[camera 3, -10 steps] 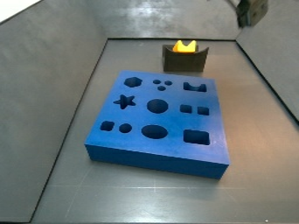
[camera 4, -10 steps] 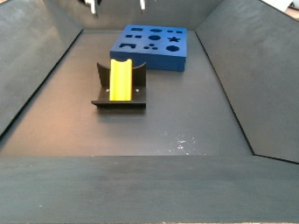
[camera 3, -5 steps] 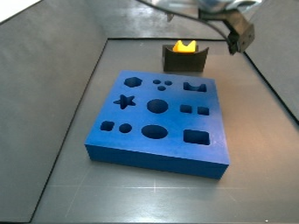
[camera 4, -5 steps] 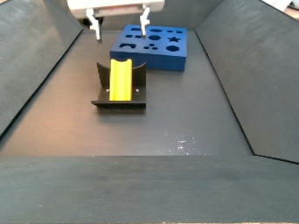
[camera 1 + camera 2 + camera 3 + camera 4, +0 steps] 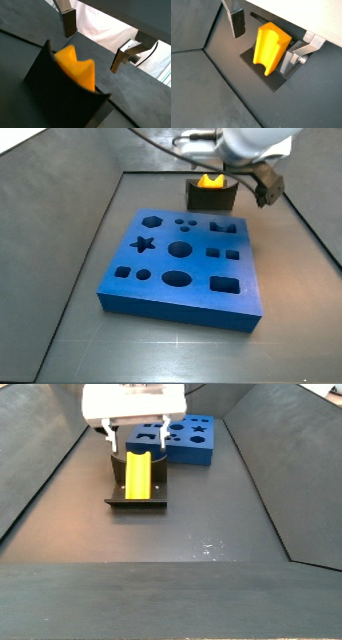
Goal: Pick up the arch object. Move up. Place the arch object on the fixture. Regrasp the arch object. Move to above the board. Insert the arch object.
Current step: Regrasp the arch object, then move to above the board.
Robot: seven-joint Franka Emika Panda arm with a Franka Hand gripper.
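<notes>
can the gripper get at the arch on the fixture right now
Probably yes. The gripper hangs open just above the arch, one finger on each side of it in the wrist views. The arch lies in the fixture with its top bare, and nothing stands between.

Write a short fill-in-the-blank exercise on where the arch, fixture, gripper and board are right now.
The yellow arch rests on the dark ____.
The gripper hovers over the arch with its jaws ____.
The board is colored ____.
Its arch cutout is ____.

Missing words: fixture; open; blue; empty
</notes>
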